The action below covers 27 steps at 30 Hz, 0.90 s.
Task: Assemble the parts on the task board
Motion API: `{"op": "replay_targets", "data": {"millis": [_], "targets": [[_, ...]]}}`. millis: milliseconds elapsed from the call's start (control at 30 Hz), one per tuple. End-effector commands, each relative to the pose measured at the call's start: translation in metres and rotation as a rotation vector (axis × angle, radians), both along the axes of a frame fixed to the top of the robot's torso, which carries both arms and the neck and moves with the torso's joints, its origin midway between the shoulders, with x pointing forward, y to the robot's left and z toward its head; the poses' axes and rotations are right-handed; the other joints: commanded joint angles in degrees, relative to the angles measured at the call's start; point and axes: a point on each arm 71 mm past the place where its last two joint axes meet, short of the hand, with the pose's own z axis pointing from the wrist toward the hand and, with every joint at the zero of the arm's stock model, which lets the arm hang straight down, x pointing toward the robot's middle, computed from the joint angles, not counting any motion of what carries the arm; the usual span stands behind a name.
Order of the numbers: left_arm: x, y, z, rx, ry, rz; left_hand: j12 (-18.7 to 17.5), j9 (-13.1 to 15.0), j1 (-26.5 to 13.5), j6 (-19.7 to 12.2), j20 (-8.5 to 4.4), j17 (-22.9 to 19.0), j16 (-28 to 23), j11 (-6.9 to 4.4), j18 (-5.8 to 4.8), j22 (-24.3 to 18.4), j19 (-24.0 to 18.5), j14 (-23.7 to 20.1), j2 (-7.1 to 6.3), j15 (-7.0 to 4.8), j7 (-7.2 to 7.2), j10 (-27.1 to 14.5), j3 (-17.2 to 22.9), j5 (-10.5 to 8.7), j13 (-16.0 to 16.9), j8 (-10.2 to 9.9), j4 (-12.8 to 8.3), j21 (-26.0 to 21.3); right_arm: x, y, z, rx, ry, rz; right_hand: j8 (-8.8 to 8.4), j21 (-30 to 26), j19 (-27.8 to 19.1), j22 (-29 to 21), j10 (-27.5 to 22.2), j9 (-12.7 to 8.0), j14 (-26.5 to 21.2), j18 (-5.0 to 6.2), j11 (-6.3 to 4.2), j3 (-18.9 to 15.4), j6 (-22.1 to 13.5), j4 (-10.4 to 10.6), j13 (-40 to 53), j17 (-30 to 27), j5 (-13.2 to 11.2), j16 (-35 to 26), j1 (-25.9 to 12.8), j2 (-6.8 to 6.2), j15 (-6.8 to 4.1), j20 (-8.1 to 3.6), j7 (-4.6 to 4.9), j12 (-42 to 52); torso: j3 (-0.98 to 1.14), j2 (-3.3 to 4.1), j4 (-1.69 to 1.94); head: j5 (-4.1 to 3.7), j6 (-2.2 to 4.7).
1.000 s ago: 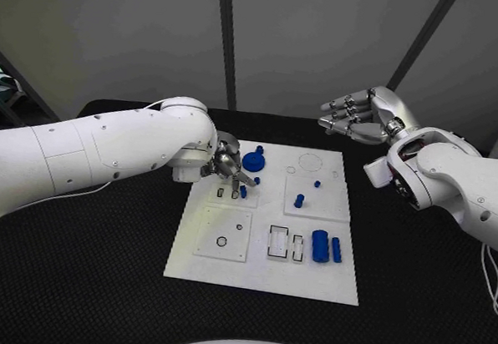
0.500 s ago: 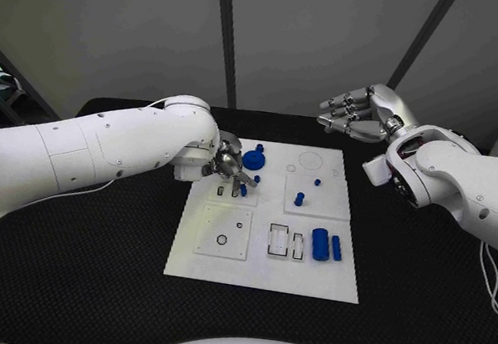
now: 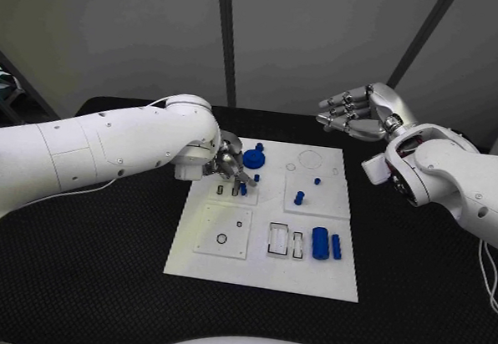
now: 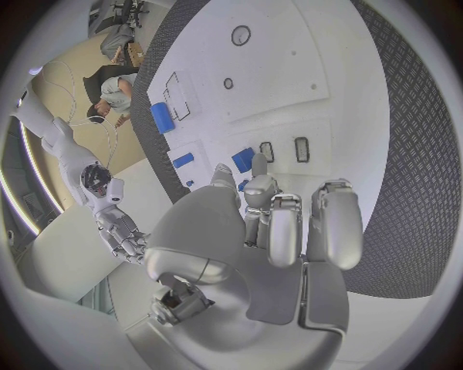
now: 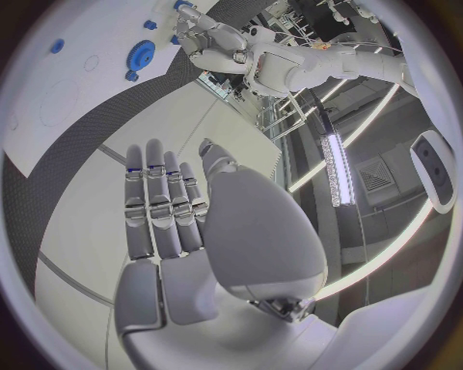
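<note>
The white task board [image 3: 266, 262] lies in the middle of the black table. My left hand [image 3: 228, 163] hovers low over the board's far left part, fingers curled down. Its fingertips [image 4: 258, 166] pinch a small blue block [image 4: 243, 159] just beside two narrow slots [image 3: 227, 191]. A blue gear [image 3: 254, 161] stands right behind that hand. Two small blue pegs [image 3: 300, 199] stand on the far right panel. Two blue cylinders [image 3: 325, 245] lie at the right of the board's middle. My right hand [image 3: 355, 113] is raised beyond the board's far right corner, fingers apart and holding nothing.
Black mat [image 3: 96, 239] surrounds the board on all sides. The near left panel has a small ring outline [image 3: 222, 239] and rectangular cut-outs [image 3: 285, 240] sit beside the cylinders. A grey wall stands behind the table.
My left hand has stayed almost still with the blue block. The right hand has stayed almost still.
</note>
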Motion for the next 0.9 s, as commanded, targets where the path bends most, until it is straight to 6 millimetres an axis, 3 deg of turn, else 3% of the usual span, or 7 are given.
{"op": "replay_targets", "data": {"millis": [33, 267, 733, 900], "targets": [[0.0002, -0.0002, 0.0003, 0.017, 0.005, -0.007, 0.24, 0.48, 1.15, -0.61, -0.12, 13.23, 0.26, -0.31, -0.62, 0.1, 0.92, 5.48, 0.07, -0.53, 0.1, 0.11, 0.29, -0.08, 0.07, 0.49, -0.72, 0.37, 0.0001, 0.0013, 0.0017, 0.005, -0.004, 0.003, -0.09, -0.19, 0.16, -0.06, -0.33, -0.07, 0.18, 0.64, 0.21, -0.04, -0.24, -0.27, -0.05, -0.08, 0.3, -0.27, -0.58, 0.04, 0.28, 0.23, 0.16, -0.09, 0.02, 0.02, 0.02, -0.02, -0.08], [0.0005, -0.0011, 0.0001, 0.017, 0.007, -0.008, 0.0, 1.76, 4.05, -1.27, -0.2, 13.2, 0.24, -0.41, -0.61, 0.16, 0.9, 5.47, 1.12, -0.62, 0.01, -0.03, 2.37, 0.06, -0.07, 0.8, -2.48, 0.29, 0.0002, 0.0017, 0.0015, 0.004, -0.002, 0.004, -0.07, -0.36, 0.27, -0.18, -0.32, -0.06, 0.27, 0.66, 0.19, -0.03, -0.24, -0.37, -0.19, -0.16, 0.54, -0.41, -0.57, 0.12, 0.27, 0.23, 0.15, -0.06, -0.02, 0.01, 0.01, 0.04, -0.2], [-0.0015, -0.0028, -0.0002, 0.02, 0.018, -0.024, -0.53, 2.97, 6.41, -1.7, -0.25, 13.27, 0.28, -0.58, -0.66, 0.5, 0.95, 5.48, 0.89, -0.74, -0.19, -0.32, 4.49, 0.09, -0.46, 0.95, -4.37, 0.36, 0.0005, 0.0021, 0.001, 0.003, 0.003, 0.005, -0.06, -0.56, 0.38, -0.33, -0.33, -0.06, 0.35, 0.67, 0.21, -0.04, -0.27, -0.43, -0.35, -0.24, 0.85, -0.58, -0.65, 0.18, 0.28, 0.25, 0.16, -0.03, -0.01, -0.03, 0.0, 0.1, -0.47], [-0.0024, -0.0016, -0.0001, 0.01, 0.024, -0.019, -1.02, 3.44, 8.47, -1.97, -0.41, 13.34, 0.33, -0.82, -0.65, 0.61, 0.93, 5.5, 1.47, -0.96, -0.44, -0.57, 6.9, 0.24, -0.75, 0.7, -5.73, 0.34, 0.0007, 0.0018, 0.0009, 0.002, 0.004, 0.003, -0.06, -0.75, 0.48, -0.46, -0.36, -0.06, 0.4, 0.67, 0.22, -0.04, -0.31, -0.49, -0.49, -0.32, 1.21, -0.74, -0.7, 0.22, 0.29, 0.26, 0.17, -0.02, -0.02, 0.01, -0.01, 0.08, -0.52]]}}
